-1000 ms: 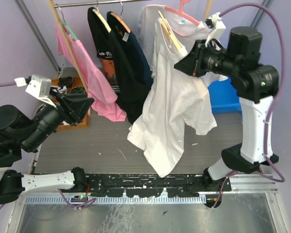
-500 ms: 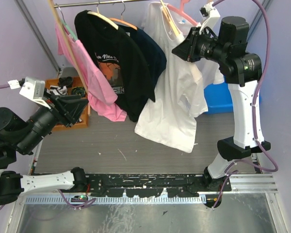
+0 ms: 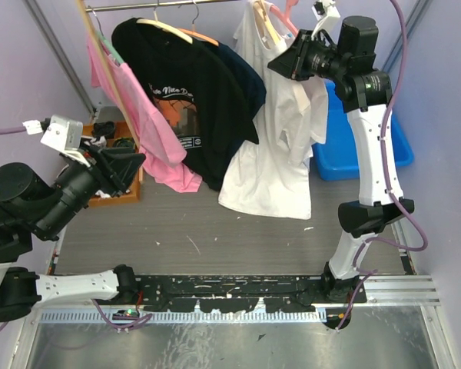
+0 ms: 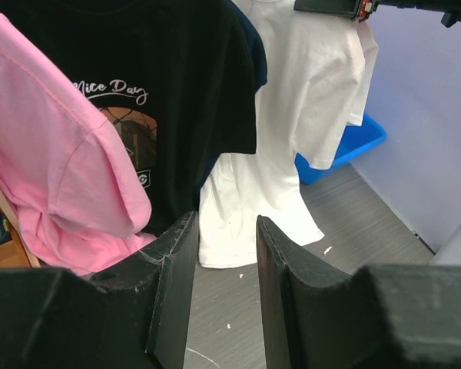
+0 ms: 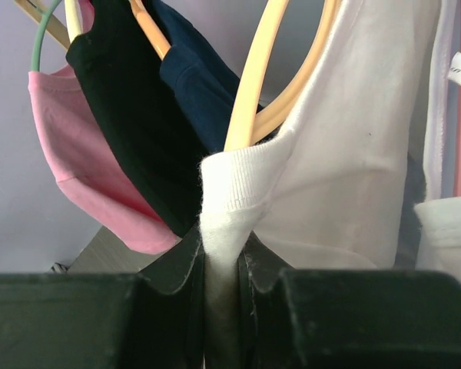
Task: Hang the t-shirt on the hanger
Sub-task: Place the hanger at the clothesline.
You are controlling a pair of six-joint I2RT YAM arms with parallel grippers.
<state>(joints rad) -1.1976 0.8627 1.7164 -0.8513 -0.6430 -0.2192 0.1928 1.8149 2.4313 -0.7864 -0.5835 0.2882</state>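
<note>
The white t-shirt (image 3: 276,138) hangs on the light wooden hanger (image 3: 263,19) high at the back, its hem well above the floor. In the right wrist view the hanger's (image 5: 250,84) curved arms run inside the neck opening. My right gripper (image 3: 283,65) is up beside the neck, shut on the ribbed collar of the t-shirt (image 5: 230,184), which is pinched between its jaws (image 5: 224,246). My left gripper (image 3: 127,165) is at the left, apart from the clothes. It (image 4: 224,223) is open with nothing between its fingers and looks toward the t-shirt (image 4: 292,115).
On the rail (image 3: 154,6) also hang a pink t-shirt (image 3: 131,100), a black printed t-shirt (image 3: 184,100) and a navy one (image 3: 242,77). A pink hanger (image 3: 280,15) with another white shirt is behind. A blue bin (image 3: 346,146) stands right, a wooden box (image 3: 115,142) left.
My right arm has sunk slightly and moved toward the rail, carrying the t-shirt and hanger back. The black t-shirt has swung round to face front. My left arm barely shifted.
</note>
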